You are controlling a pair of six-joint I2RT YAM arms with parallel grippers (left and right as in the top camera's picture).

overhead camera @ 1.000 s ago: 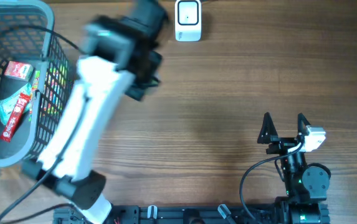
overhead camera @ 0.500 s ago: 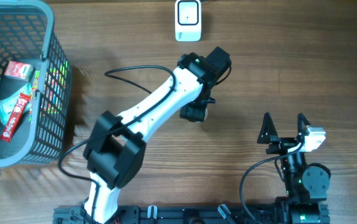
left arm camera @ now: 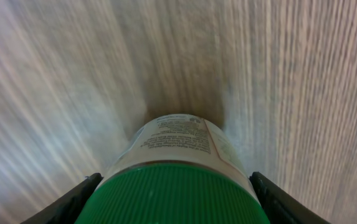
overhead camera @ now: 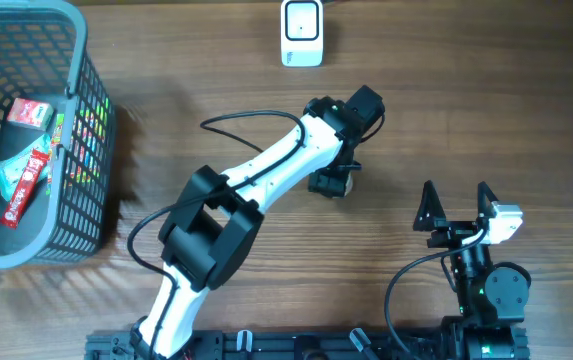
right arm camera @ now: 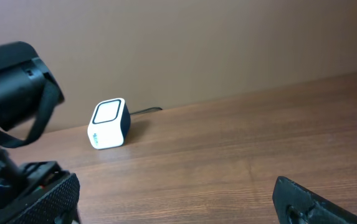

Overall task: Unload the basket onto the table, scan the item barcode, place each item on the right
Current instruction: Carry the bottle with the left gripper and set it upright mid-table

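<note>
A white labelled jar (left arm camera: 177,140) with a ribbed green lid (left arm camera: 175,198) fills the left wrist view, held between the black fingers (left arm camera: 72,201) of my left gripper (left arm camera: 175,186). In the overhead view that left gripper (overhead camera: 332,182) hangs over the middle of the table, and the jar is mostly hidden under it. The white barcode scanner (overhead camera: 302,32) stands at the back edge, well apart from the jar, and shows in the right wrist view as a small white box (right arm camera: 109,124). At the front right my right gripper (overhead camera: 456,206) stands open and holds nothing.
A grey plastic basket (overhead camera: 78,40) at the far left holds several packets, among them a red sachet (overhead camera: 24,188). The left arm (overhead camera: 266,170) stretches diagonally across the table's centre. The scanner's cable (right arm camera: 146,111) runs off behind it.
The left arm has swung from beside the basket to the table's middle with the jar in its grip, then edged a little further right. The right arm has not moved.
</note>
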